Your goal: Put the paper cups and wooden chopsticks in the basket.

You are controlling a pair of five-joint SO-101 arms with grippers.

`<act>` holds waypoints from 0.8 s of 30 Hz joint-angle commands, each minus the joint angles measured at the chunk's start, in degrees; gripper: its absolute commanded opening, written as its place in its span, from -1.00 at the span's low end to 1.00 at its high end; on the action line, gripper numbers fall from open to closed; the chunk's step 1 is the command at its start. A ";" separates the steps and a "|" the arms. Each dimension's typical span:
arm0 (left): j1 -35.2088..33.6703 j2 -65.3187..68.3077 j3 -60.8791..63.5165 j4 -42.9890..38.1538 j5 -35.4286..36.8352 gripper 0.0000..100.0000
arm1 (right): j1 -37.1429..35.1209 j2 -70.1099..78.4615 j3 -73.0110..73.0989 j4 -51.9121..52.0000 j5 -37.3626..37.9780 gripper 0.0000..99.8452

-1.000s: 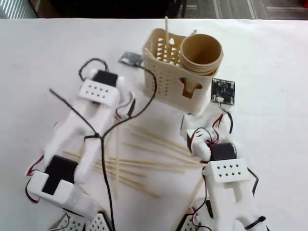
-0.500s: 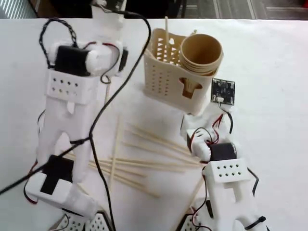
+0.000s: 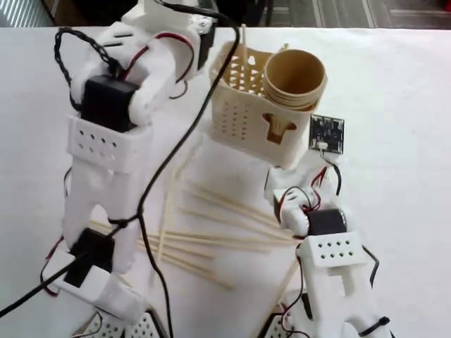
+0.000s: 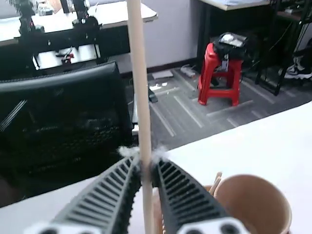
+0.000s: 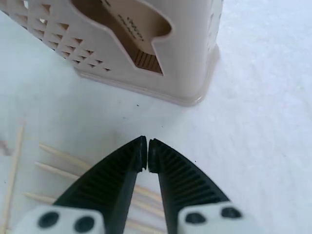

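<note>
Nearest the arm bases: loose chopsticks (image 3: pixel 218 236) lie fanned flat on the table (image 3: pixel 394 141), well short of the basket (image 3: pixel 243 116). My read is they're the remaining work, since nothing on the table has hold of them.

Right gripper (image 5: pixel 147 153) hangs low over the table between that fan and the basket's near wall. Jaws closed tip to tip, nothing between them. Some of the loose sticks lie just beside and under it; the basket's cut-out handle faces it, near but not touching. Looks parked, out of the other arm's way.

Next out: the basket stands on the table, slightly tilted in the high view. Paper cups (image 3: pixel 294 77) are nested in a stack inside its right end, so that half of the task reads as done. At least one stick stands upright in the left compartment.

Farthest: the left arm is raised tall at the far-left side of the basket. Left gripper (image 4: pixel 145 163) is clamped hard on one held chopstick (image 4: pixel 138 87), gripped across its shaft, stick running straight through the jaws and on past them. Gripping it crosswise probably lets it go into the basket end-first. The cup stack's rim shows close beyond the fingertips, so the gripper is above and near the basket. Can't tell whether the stick's lower end is over the opening.
</note>
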 commanded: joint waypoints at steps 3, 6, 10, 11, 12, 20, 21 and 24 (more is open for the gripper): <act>1.98 0.31 -1.85 -6.59 1.05 -0.96 | 0.57 -1.36 -0.53 -0.92 0.09 -0.96; 1.98 2.51 -0.70 -9.85 5.89 -0.96 | 0.57 -1.36 -0.53 -0.92 0.09 -0.96; 2.07 6.73 1.41 -13.63 6.77 -0.96 | 0.75 -1.36 -0.53 -1.54 0.09 -0.96; 2.07 7.69 1.85 -14.59 6.77 -0.96 | 0.84 -1.36 -0.44 -1.71 0.09 -0.96; 2.07 8.75 2.37 -15.74 6.77 -0.96 | 0.84 -1.36 -0.44 -1.71 0.09 -0.96; 1.63 15.69 4.04 -16.70 8.35 -0.80 | 0.84 -1.36 -0.44 -1.71 0.18 -0.96; 1.45 15.96 4.04 -16.00 10.64 -0.73 | 0.84 -1.36 -0.44 -1.71 0.18 -0.96; 0.22 16.13 3.52 -12.66 17.14 -0.53 | 0.84 -1.36 -0.44 -1.71 0.18 -0.96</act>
